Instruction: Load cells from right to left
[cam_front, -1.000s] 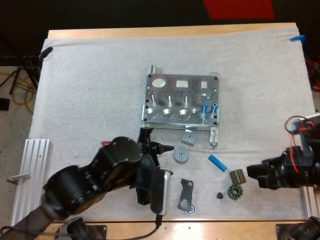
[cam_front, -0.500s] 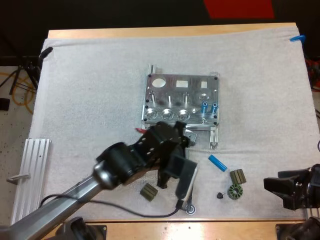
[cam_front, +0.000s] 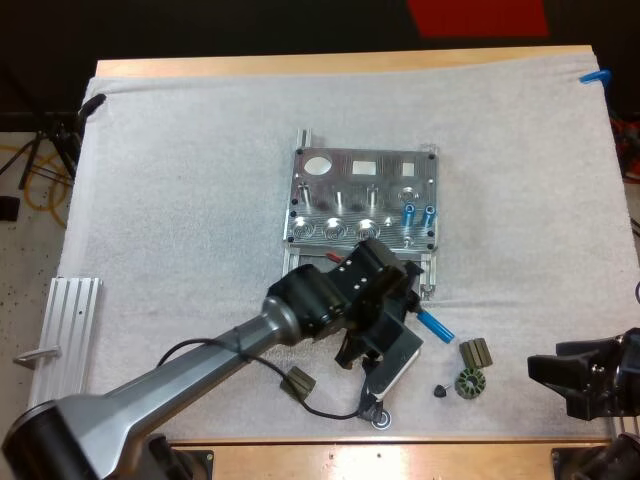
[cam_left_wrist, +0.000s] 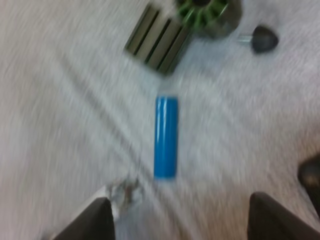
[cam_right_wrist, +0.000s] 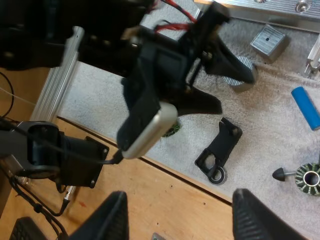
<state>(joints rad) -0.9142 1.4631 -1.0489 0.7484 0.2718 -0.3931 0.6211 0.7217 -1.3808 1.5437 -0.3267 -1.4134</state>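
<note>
The left arm (cam_front: 170, 385) is a smooth grey tube with glossy black rounded joint housings. The left gripper (cam_left_wrist: 182, 222) and right gripper (cam_right_wrist: 182, 217) each carry two matte black fingers (cam_left_wrist: 100, 222) with blunt, tapering tips.

We see one bright blue cell (cam_front: 435, 325) lying flat and loose on the white mat (cam_front: 180, 200) (angled diagonally), near the front right corner of the metal fixture (cam_front: 362, 195), two more blue cells (cam_front: 408, 213) standing upright in its right-hand holes
</note>
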